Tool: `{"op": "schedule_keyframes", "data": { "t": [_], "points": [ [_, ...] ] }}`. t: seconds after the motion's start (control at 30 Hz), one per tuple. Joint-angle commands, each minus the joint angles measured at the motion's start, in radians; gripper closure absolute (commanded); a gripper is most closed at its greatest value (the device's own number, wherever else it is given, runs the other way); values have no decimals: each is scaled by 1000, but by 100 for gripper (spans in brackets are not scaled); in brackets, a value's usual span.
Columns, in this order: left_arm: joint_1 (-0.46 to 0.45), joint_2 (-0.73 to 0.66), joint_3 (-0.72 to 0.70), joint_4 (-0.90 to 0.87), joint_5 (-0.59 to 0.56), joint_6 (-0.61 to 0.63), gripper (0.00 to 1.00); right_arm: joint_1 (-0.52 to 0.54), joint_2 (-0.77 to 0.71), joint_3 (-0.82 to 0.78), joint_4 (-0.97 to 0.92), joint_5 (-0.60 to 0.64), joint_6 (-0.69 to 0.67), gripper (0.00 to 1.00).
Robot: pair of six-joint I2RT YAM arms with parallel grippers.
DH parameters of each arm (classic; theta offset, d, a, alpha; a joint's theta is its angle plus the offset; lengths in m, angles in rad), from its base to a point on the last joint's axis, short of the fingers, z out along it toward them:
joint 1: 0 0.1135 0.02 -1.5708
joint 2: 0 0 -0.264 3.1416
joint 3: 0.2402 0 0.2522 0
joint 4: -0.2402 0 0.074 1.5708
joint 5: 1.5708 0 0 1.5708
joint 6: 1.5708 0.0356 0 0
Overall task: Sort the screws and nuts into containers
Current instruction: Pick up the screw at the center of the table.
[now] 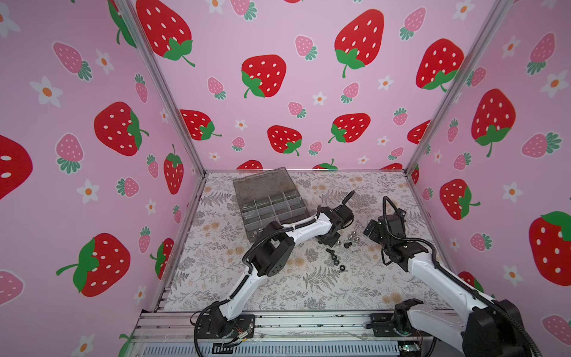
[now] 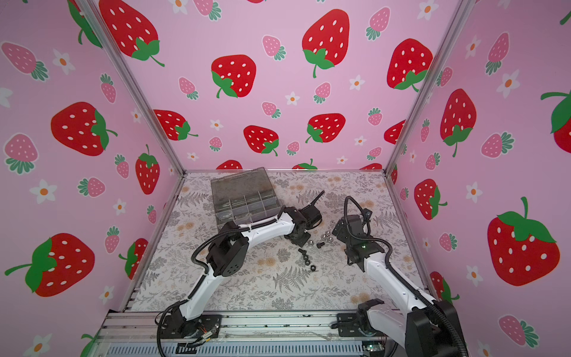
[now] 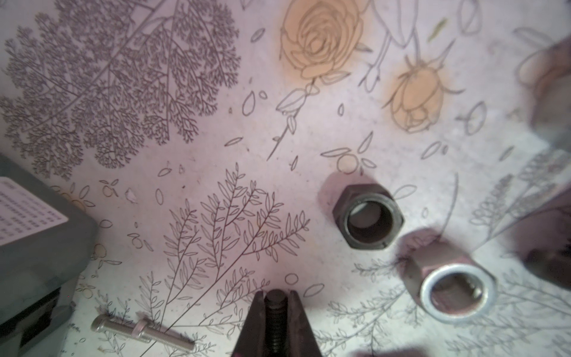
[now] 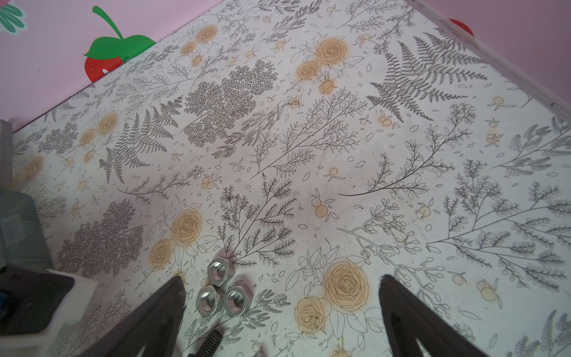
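Enclosure and work surface. The tabletop covering [image 1: 278,287] is a pale sheet printed with grey ferns [image 4: 423,77], fine leafy sprigs and orange roses [image 3: 321,40]. Three pink walls [image 1: 309,77] surround it, patterned with red strawberries [image 2: 233,75], smaller pink strawberries and white flowers. Two slanted aluminium posts [image 1: 160,86] [image 1: 456,86] mark the rear corners in both top views. An aluminium rail [image 1: 309,324] runs along the near edge, with a slotted grille [image 1: 278,350] below it.
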Motion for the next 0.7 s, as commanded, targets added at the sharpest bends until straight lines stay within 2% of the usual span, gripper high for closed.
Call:
{"op": "schedule_keyframes", "data": {
  "t": [0.0, 0.37, 0.4, 0.67],
  "points": [
    [-10, 69, 11, -62, 6, 3, 87, 5, -8, -13, -13, 18, 18, 0],
    [-11, 70, -4, -53, 50, -7, 93, 6, 4, -8, -2, 10, 18, 0],
    [-11, 68, -10, -50, 53, -8, 98, 6, 8, -6, 1, 8, 17, 0],
    [-12, 47, -57, -30, 65, -20, 100, 5, 22, 2, 10, 0, 17, 0]
  ]
}}
